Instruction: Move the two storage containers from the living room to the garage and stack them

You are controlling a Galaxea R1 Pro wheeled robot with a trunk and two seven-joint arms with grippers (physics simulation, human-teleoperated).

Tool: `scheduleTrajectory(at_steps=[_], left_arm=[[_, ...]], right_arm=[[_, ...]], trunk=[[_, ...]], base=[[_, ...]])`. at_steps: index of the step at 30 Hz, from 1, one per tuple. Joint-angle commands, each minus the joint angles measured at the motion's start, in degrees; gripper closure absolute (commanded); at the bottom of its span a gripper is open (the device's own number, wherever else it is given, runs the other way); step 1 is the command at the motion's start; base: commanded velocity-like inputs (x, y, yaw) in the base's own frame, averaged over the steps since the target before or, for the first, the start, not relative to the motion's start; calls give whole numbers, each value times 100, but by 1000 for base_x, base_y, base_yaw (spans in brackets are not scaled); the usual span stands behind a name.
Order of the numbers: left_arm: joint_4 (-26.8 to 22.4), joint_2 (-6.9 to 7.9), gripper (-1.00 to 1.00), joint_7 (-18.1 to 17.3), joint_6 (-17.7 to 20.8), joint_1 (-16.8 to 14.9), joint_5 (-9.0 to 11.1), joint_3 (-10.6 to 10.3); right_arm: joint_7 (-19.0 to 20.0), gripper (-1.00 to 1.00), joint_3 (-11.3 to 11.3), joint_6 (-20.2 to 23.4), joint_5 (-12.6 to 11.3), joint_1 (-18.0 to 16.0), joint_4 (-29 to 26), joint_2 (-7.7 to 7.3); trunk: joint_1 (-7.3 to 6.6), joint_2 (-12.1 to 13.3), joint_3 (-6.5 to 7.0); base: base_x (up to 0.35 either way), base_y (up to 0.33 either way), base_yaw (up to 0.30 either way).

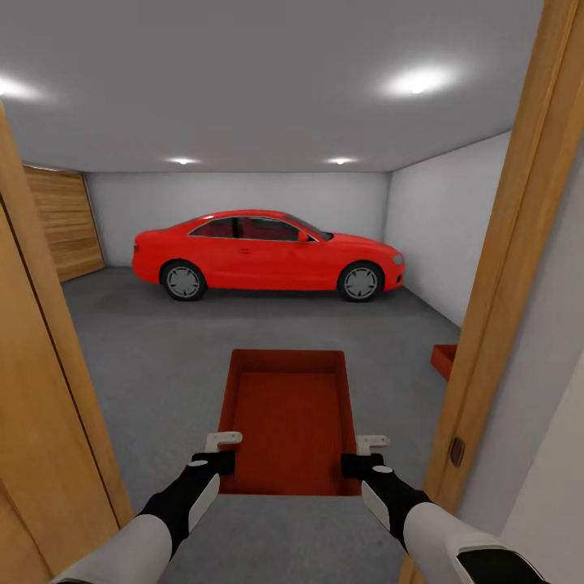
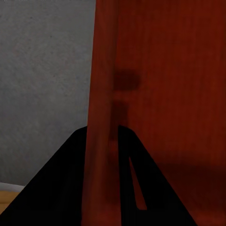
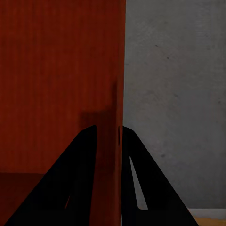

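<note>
I hold one orange-red storage container (image 1: 290, 418) out in front of me, above the garage's dark grey floor (image 1: 138, 365). My left gripper (image 1: 222, 451) is shut on its left wall and my right gripper (image 1: 367, 454) is shut on its right wall. In the left wrist view the thin red wall (image 2: 101, 94) runs between the dark fingers of the left gripper (image 2: 102, 131). The right wrist view shows the other wall (image 3: 120, 70) pinched by the right gripper (image 3: 109, 128). The second storage container (image 1: 444, 360) sits on the floor at the right, partly hidden by the door frame.
I stand in a doorway, with wooden door frames close on the left (image 1: 40, 389) and right (image 1: 507, 268). A red car (image 1: 268, 255) is parked across the far end. A wide wooden slat door (image 1: 65, 223) is at the far left.
</note>
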Motion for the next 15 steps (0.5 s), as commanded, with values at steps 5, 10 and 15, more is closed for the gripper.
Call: scheduleTrajectory(at_steps=[5, 10, 15], left_arm=[[-3, 5, 100, 39, 31, -1, 59, 13], [-3, 6, 100, 38, 31, -1, 57, 13], [-3, 5, 100, 38, 31, -1, 57, 13]], right_arm=[[-53, 100, -80, -4, 65, -1, -15, 1], [-53, 100, -80, -5, 65, -1, -15, 1], [-53, 100, -80, -5, 65, -1, -15, 1]], trunk=[[2, -5, -2], [2, -5, -2], [2, -5, -2]], base=[[0, 0, 0], [70, 72, 0], [83, 84, 0]])
